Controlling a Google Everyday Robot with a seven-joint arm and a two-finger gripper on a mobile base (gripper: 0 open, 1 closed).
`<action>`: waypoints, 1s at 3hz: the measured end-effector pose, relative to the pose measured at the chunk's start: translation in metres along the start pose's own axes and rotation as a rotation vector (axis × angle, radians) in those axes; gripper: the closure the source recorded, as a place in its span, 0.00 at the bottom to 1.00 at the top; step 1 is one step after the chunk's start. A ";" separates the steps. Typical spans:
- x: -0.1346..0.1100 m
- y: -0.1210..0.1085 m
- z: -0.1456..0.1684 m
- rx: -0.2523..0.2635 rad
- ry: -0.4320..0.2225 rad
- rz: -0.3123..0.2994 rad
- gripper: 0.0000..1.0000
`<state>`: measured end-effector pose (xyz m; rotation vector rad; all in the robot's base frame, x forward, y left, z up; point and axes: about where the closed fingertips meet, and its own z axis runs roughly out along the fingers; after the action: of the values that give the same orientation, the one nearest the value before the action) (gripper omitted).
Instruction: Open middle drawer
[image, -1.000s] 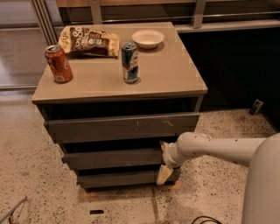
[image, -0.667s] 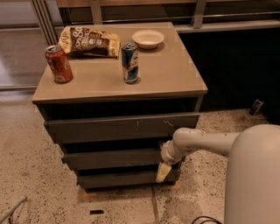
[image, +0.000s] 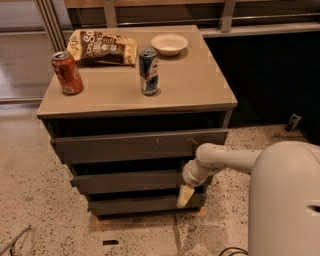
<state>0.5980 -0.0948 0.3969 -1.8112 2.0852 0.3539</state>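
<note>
The cabinet has three dark grey-brown drawer fronts stacked in steps. The middle drawer (image: 127, 181) is a plain flat panel below the widest, scratched top front (image: 140, 145) and above the shortest bottom front (image: 140, 204). My gripper (image: 186, 192) hangs at the right end of the middle drawer front, its pale fingertip (image: 184, 196) pointing down over the gap towards the bottom front. My white arm (image: 235, 160) reaches in from the right.
On the cabinet top (image: 195, 85) stand a red soda can (image: 67, 73), a blue can (image: 149, 71), a chip bag (image: 102, 47) and a white bowl (image: 169, 44). Speckled floor lies around the cabinet. A dark wall panel is at the right.
The arm's near body has swung further into view at the right. The gripper stays at the right end of the middle drawer; the drawers have not visibly moved.
</note>
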 end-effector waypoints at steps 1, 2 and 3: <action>-0.003 0.011 -0.007 -0.018 0.000 0.015 0.00; -0.009 0.028 -0.016 -0.056 0.005 0.022 0.00; -0.017 0.046 -0.022 -0.121 0.007 0.025 0.00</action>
<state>0.5528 -0.0818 0.4216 -1.8565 2.1351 0.4907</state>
